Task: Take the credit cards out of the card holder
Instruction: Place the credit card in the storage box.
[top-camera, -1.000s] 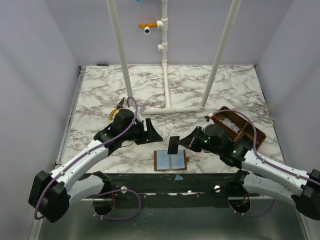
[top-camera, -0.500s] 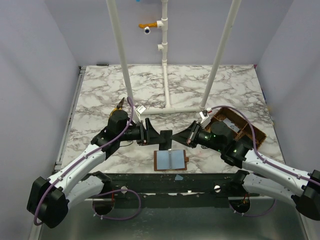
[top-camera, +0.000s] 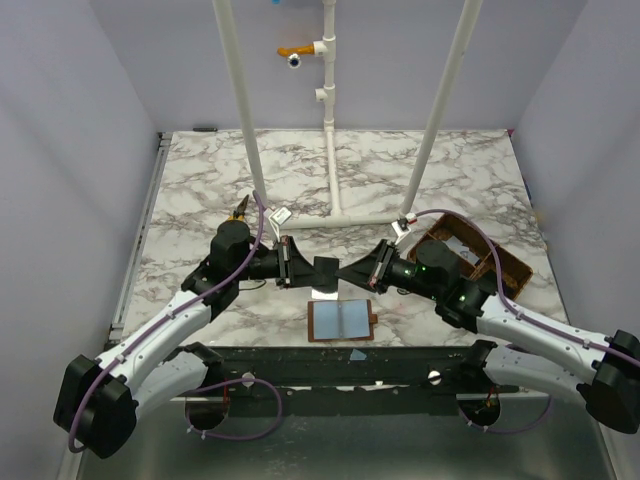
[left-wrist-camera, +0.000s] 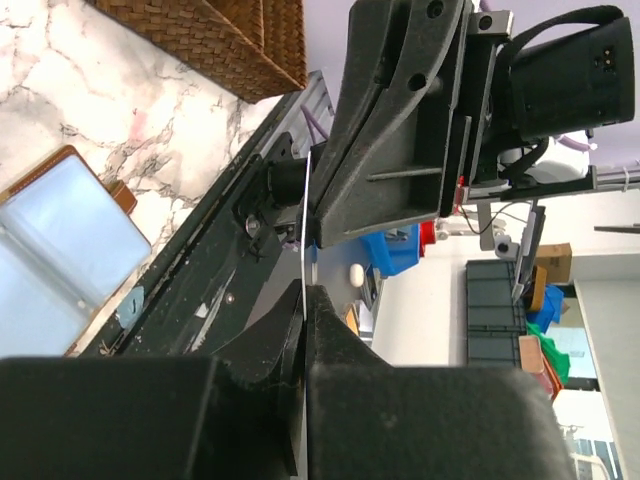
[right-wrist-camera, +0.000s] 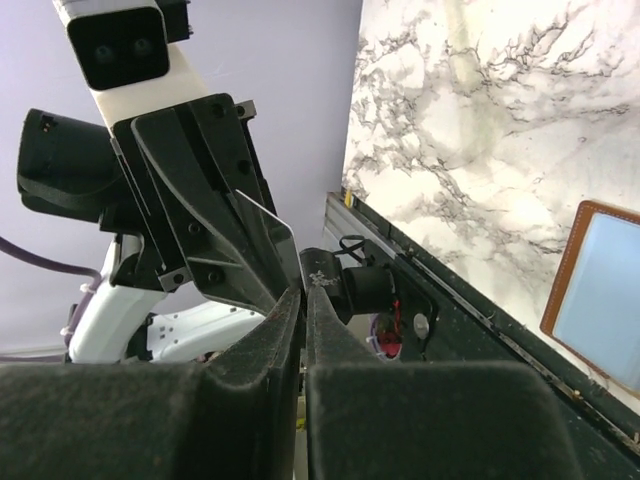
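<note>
1. Since a second ago both arms have swung in toward the middle of the desk (top-camera: 200, 180). The left fingers (top-camera: 298, 265), spread wide back then, have crossed over and closed.
2. At the left, those left fingers are now pressed onto one edge of the dark card (top-camera: 325, 268). The left wrist view shows the card edge-on as a thin line running into them.
3. In the middle, the dark card hangs in the air between the two arms, clear of the desk and just beyond the card holder (top-camera: 341, 320).
4. Just below it, the card holder lies open and flat near the front edge of the desk, its blue-grey clear pockets facing up. Whether any cards are left in those pockets cannot be told from these views.
5. To the right, the right fingers (top-camera: 355, 270) are pressed together on the card's opposite edge, so both arms pinch the same card and it appears to be mid-handover.
6. Farthest right, the woven basket (top-camera: 512, 268) sits behind the right arm with something pale and flat (top-camera: 455, 243) inside. It may be a card, but that is not certain.
7. As for progress, at least one card is out of the holder. This one has not been set down, and the pockets probably need checking afterwards.
</note>
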